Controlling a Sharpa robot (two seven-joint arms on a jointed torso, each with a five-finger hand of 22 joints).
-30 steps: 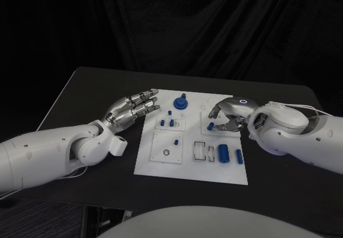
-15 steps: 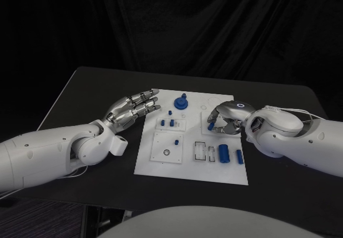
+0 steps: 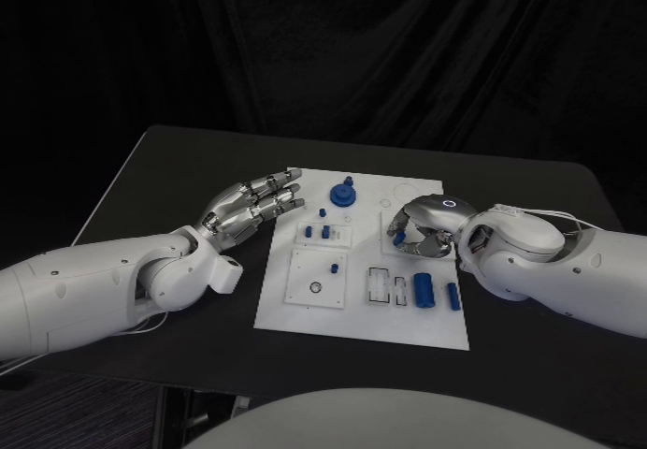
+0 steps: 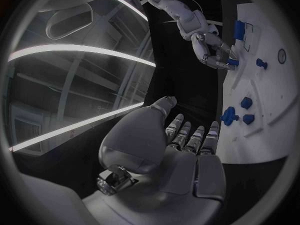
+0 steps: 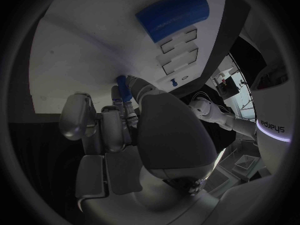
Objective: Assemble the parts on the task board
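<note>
The white task board (image 3: pixel 362 323) lies mid-table. My right hand (image 3: pixel 424 227) is curled over the board's right side and pinches a small blue peg (image 3: pixel 398 239) between its fingertips. The right wrist view shows that peg (image 5: pixel 123 88) between the fingers (image 5: pixel 114 116), just above the board (image 5: pixel 81 50); the left wrist view shows the peg (image 4: pixel 232 62) at the right hand (image 4: pixel 209 47). My left hand (image 3: pixel 253 208) hovers open at the board's left edge, fingers spread, holding nothing; its palm (image 4: pixel 181 150) faces the board (image 4: pixel 275 95).
A blue round knob (image 3: pixel 342 194) stands at the board's far edge, and small blue pegs (image 3: pixel 316 230) stand near the left hand. Two blue cylinders (image 3: pixel 424 288) (image 3: pixel 451 296) lie near the front right beside rectangular slots (image 3: pixel 384 285). One large blue cylinder (image 5: pixel 172 15) lies nearer to me than my right hand's fingers.
My right hand has shifted slightly left and curled tighter round the small blue peg. The left hand has stayed where it was.
</note>
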